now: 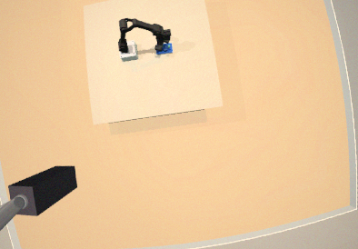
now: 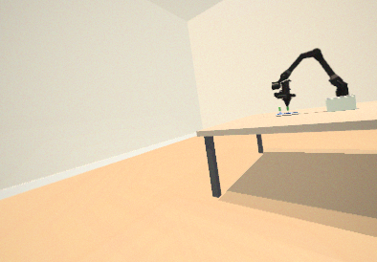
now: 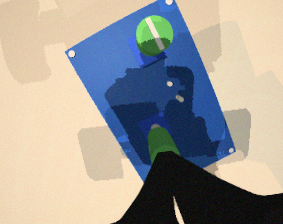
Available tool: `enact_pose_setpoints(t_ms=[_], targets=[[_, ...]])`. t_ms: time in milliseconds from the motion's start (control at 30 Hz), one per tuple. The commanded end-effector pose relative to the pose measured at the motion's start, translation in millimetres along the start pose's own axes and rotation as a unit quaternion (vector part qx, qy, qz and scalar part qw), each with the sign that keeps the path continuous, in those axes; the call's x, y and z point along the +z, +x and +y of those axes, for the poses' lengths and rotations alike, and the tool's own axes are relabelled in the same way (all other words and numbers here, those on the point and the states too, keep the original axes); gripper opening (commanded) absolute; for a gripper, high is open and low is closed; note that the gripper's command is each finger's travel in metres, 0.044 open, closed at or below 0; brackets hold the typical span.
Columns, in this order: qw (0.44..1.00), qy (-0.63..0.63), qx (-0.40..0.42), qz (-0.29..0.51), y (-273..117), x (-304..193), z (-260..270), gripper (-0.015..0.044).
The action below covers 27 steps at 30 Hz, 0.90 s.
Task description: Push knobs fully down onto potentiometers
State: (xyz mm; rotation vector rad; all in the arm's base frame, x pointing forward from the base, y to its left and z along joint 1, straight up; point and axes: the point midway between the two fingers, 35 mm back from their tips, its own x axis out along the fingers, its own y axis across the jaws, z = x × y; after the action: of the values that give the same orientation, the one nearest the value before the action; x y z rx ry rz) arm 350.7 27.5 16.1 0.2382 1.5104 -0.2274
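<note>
The blue circuit board [image 1: 169, 51] [image 3: 92, 72] lies under the arm; in the exterior view it is a thin line. The far green knob [image 3: 154, 35] has a white stripe and stands over a blue potentiometer [image 3: 137, 51]. The near green knob [image 3: 162, 142] is partly hidden by the fingers in the wrist view, with its blue potentiometer [image 3: 148, 121] beneath. My gripper [image 2: 287, 105] [image 3: 164, 157] is shut and empty, pointing down, its tips over the near knob's top. Whether they touch, and any gap under either knob, cannot be told.
Two small pale parts [image 3: 169, 84] [image 3: 179, 98] stand on the board between the knobs. Pale screws, three here [image 3: 71, 53], mark its corners. The arm's pale base block [image 1: 129, 57] [image 2: 341, 103] stands beside the board on the table [image 1: 154, 89].
</note>
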Motion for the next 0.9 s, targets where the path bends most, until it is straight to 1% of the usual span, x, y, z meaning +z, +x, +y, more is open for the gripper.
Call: enact_pose_setpoints(t_ms=[0,867], targets=[[1.0,-0.002,-0.004,0.006,18.8,1.3,0.2,0.0],[1.0,-0.002,-0.004,0.006,25.2,1.2,0.1,0.0]])
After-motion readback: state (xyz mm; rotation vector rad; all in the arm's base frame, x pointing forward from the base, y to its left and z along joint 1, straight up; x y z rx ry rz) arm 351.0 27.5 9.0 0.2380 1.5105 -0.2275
